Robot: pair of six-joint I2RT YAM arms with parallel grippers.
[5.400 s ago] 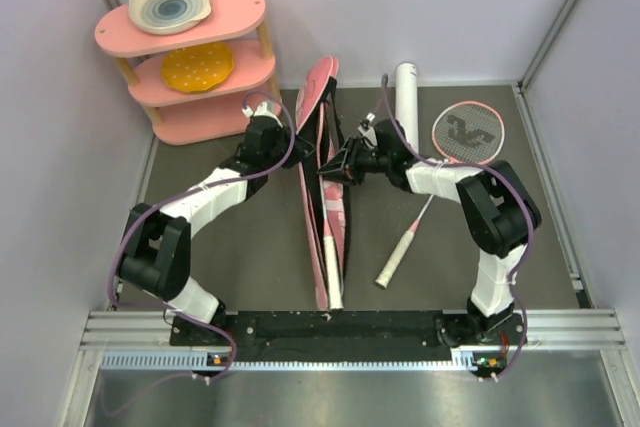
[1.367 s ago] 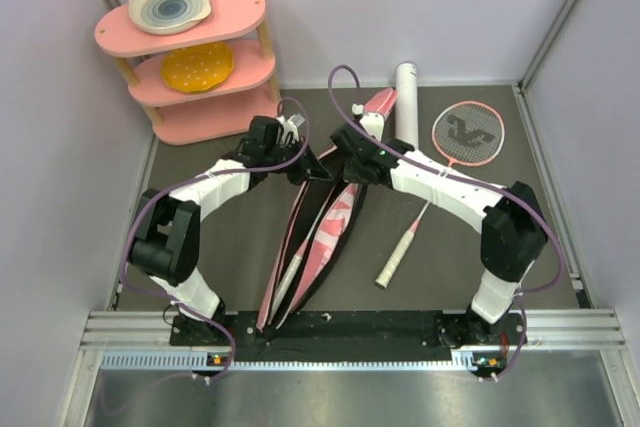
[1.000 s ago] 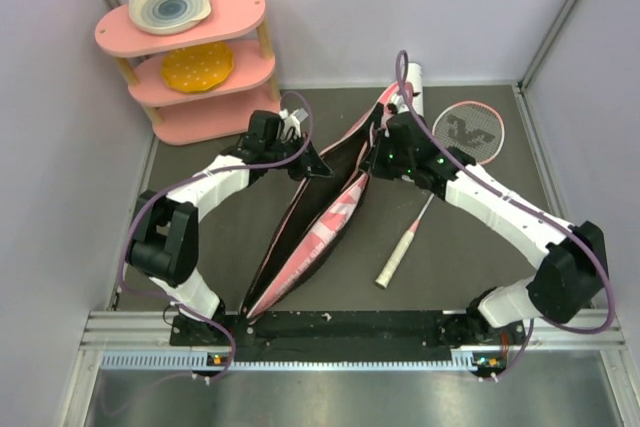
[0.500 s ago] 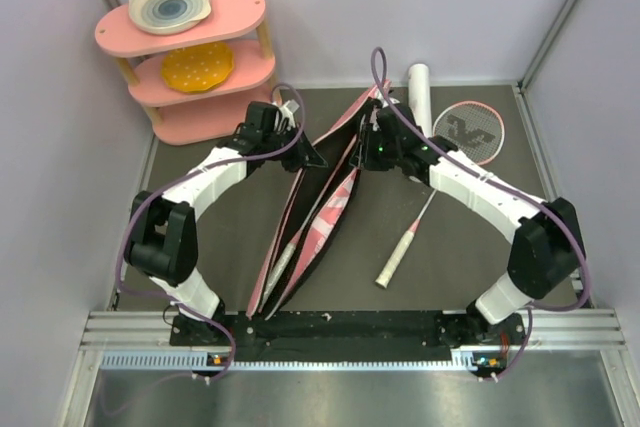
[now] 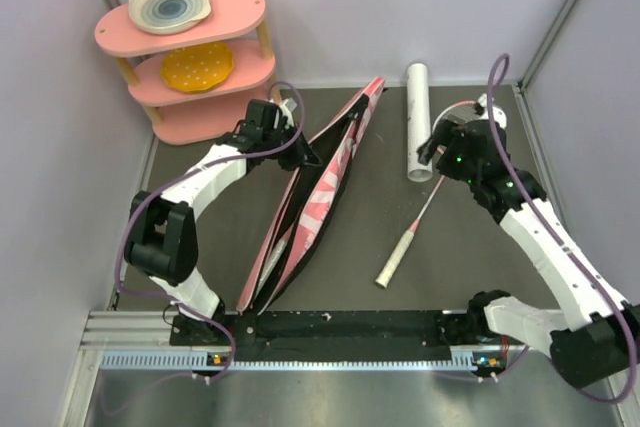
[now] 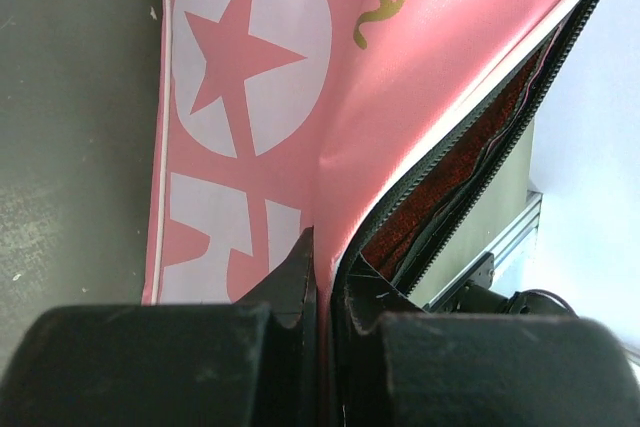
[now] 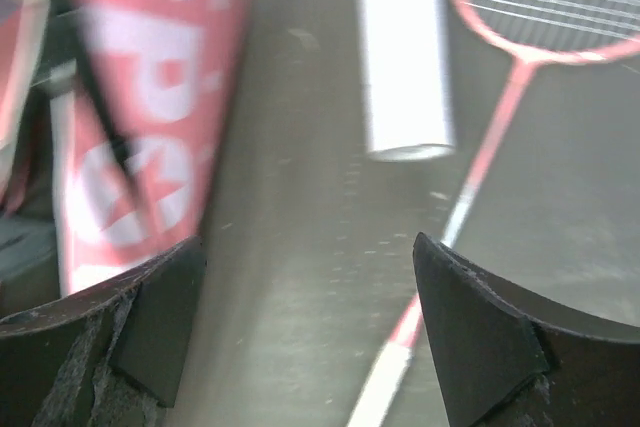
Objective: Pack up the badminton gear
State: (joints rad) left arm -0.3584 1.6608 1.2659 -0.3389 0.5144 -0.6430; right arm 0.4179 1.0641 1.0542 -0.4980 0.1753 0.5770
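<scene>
Since 0.5 s ago, the right arm is swinging away from the racket bag (image 5: 325, 177) toward the right side of the table (image 5: 370, 237), and the right gripper (image 5: 432, 147) is now hanging over the near end of the white tube (image 5: 418, 122), with nothing between its fingers. In the right wrist view, the right gripper (image 7: 305, 247) is showing its 2 fingers spread wide, and below them the tube (image 7: 405, 57) is lying just beside the pink-framed racket (image 7: 530, 7), whose shaft is running down toward the near edge. That view is blurred, so finer detail cannot be told.

From above, the racket's (image 5: 397, 259) white handle is lying on the table between the bag and the right arm, while its head is mostly hidden under that arm. The bag is stretching diagonally from the far middle of the table to the near left, its zip side gaping.

The left gripper (image 5: 305, 154) is clamping the bag's upper edge near its far half. In the left wrist view, the left gripper's (image 6: 322, 257) fingers are pressed narrowly together on the fabric beside the zip, and the bag (image 6: 260, 77) is showing a star and white letters, with dark lining inside.

At the far left, the pink 3-tier shelf (image 5: 240, 2) is standing well apart from the gear, carrying a ringed plate (image 5: 170, 4) and a yellow plate (image 5: 198, 67).
</scene>
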